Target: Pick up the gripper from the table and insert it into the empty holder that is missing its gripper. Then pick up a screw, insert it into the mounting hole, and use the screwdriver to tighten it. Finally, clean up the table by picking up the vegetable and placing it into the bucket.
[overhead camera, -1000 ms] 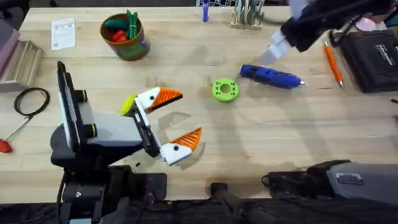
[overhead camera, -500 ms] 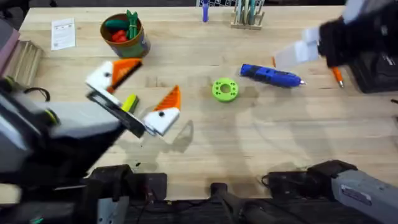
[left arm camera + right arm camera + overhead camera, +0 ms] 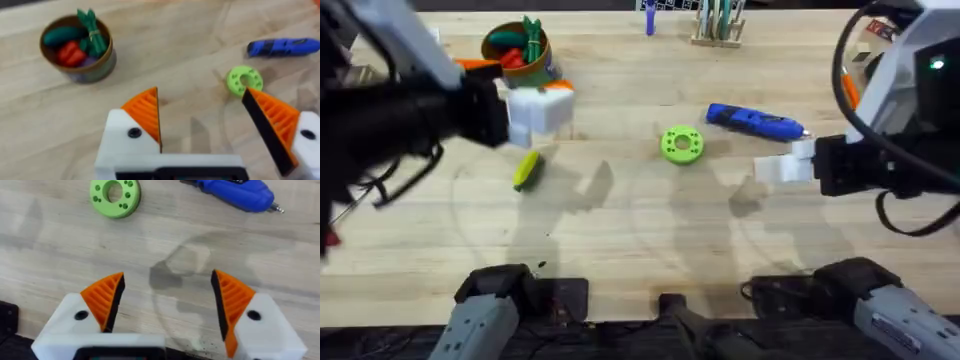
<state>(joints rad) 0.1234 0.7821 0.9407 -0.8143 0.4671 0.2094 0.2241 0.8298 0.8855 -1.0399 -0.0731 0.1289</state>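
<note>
Workshop: wooden bench [image 3: 650,230], blue screwdriver [image 3: 757,121].

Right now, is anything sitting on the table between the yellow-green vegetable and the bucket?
Nothing visible does. The vegetable lies on bare wood below the bucket in the overhead view; only the raised left tool hangs above that stretch, jaws open.

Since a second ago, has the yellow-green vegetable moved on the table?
No. The vegetable lies at the same spot left of the green disc; the left gripper left it.
</note>
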